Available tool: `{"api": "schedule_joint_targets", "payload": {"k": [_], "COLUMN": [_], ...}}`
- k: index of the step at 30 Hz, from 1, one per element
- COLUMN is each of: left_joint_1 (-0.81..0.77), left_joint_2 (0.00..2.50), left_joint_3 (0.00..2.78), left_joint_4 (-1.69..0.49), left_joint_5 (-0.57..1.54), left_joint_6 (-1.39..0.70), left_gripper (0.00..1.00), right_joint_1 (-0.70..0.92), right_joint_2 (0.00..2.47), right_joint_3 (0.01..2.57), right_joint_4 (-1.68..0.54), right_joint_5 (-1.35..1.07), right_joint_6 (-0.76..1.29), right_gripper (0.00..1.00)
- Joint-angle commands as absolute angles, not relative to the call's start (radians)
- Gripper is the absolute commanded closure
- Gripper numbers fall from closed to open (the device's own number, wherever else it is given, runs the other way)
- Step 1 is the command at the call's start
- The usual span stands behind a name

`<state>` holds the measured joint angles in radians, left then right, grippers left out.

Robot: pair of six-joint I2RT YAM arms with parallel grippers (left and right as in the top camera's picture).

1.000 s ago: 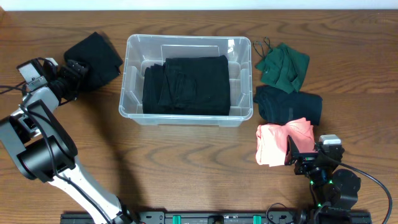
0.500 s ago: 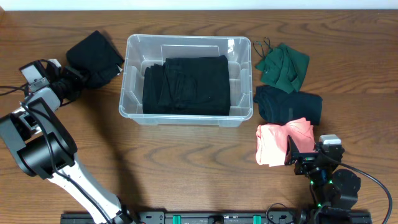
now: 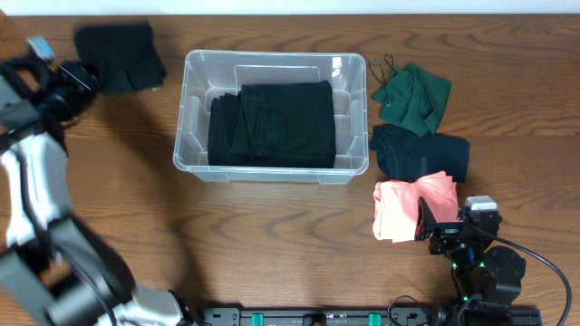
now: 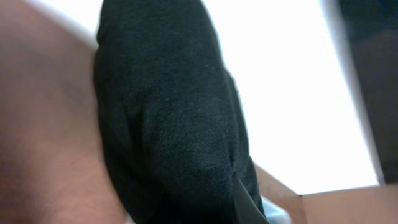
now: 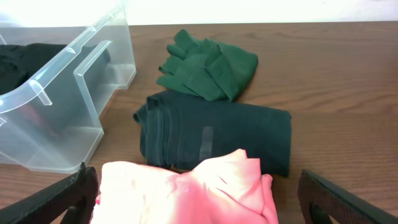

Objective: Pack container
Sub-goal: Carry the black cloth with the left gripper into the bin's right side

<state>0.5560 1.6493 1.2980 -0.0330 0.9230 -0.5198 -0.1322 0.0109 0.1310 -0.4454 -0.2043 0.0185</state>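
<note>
The clear plastic container [image 3: 190,91] stands at the table's centre, with folded black clothes [image 3: 272,122] lying inside it. Far to the left, my left gripper [image 3: 77,77] is shut on a black garment [image 3: 118,54], which hangs to its right and fills the middle of the left wrist view [image 4: 168,112]. One dark finger [image 4: 245,202] shows against the cloth. At the front right, my right gripper [image 5: 205,205] stands open, its fingers either side of a pink garment [image 5: 186,193] and not closed on it. The container's corner [image 5: 62,93] shows at the left of the right wrist view.
Right of the container lie a green garment [image 3: 412,95], a dark teal folded garment [image 3: 419,152] and the pink garment [image 3: 408,206], in a row from back to front. A black rail [image 3: 317,317] runs along the table's front edge.
My left gripper has shut on the black garment and carried it up and away toward the table's far left corner. The right arm has not moved.
</note>
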Motion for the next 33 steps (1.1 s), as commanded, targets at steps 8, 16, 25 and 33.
{"api": "schedule_joint_targets", "payload": {"k": [8,16,25,33], "left_joint_1": [0.353,-0.063,-0.34,-0.363], "left_joint_2": [1.34,1.384,1.544,1.714], "left_joint_3": [1.317,1.253,1.205,1.172], "left_joint_4": [-0.131,-0.135,-0.124,-0.111], "left_joint_5": [0.987,0.764,0.556,0.532], "left_joint_6": [-0.509,-0.491,-0.512,-0.579], "left_gripper": [0.94,0.94,0.94,0.94], "right_joint_1": [-0.124,-0.124,-0.124,-0.124], "right_joint_2": [0.006,0.006,0.006,0.006], "right_joint_3": [0.128,0.128,0.128,0.128], "right_joint_4": [-0.445,-0.445,-0.445,-0.445], "right_joint_5": [-0.198,-0.198,-0.198,-0.198], "right_joint_6": [0.028,0.029,0.029,0.029], "right_gripper": [0.01,0.01,0.01,0.01]}}
